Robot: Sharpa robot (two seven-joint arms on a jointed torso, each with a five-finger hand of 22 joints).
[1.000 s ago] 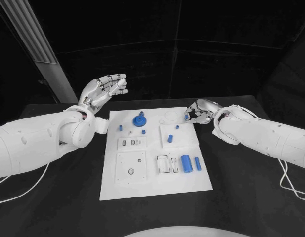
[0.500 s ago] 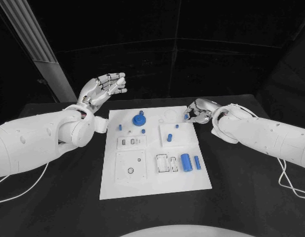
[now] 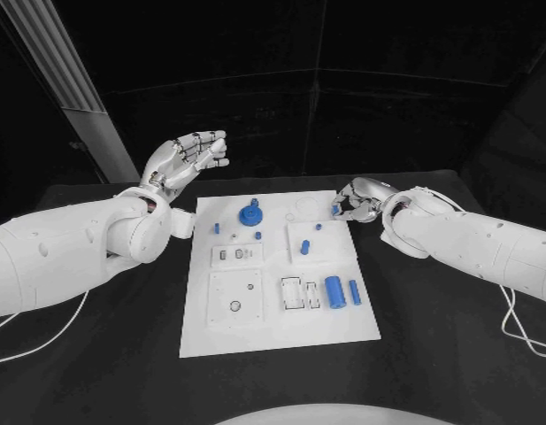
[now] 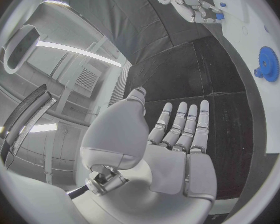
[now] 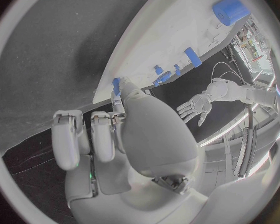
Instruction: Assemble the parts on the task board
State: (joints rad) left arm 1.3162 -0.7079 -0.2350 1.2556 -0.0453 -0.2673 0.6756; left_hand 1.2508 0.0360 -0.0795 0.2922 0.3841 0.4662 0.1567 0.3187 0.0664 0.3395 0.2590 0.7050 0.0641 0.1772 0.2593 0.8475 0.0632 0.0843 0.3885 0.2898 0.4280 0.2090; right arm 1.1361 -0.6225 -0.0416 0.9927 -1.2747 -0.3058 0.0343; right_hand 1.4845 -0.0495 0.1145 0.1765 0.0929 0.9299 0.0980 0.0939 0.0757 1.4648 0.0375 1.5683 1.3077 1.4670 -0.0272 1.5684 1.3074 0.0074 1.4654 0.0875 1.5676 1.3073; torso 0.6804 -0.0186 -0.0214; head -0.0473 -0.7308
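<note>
The white task board (image 3: 279, 332) lies in the middle of the black table. On it are a blue gear (image 3: 249, 215), several small blue pegs such as one (image 3: 304, 247), a blue cylinder (image 3: 333, 292) and a slim blue piece (image 3: 354, 293). My right hand (image 3: 359, 198) hovers at the board's far right corner and pinches a small blue part (image 3: 336, 209) between thumb and a finger; the part (image 5: 116, 84) also shows at its fingertips. My left hand (image 3: 190, 158) is raised off the table beyond the board's far left corner, fingers (image 4: 180, 127) spread, holding nothing.
White cables (image 3: 521, 323) trail over the table on the right, and another cable (image 3: 30, 341) on the left. Black table surface (image 3: 464, 354) lies on both sides of the board. A pale slanted post (image 3: 62, 80) stands behind at the left.
</note>
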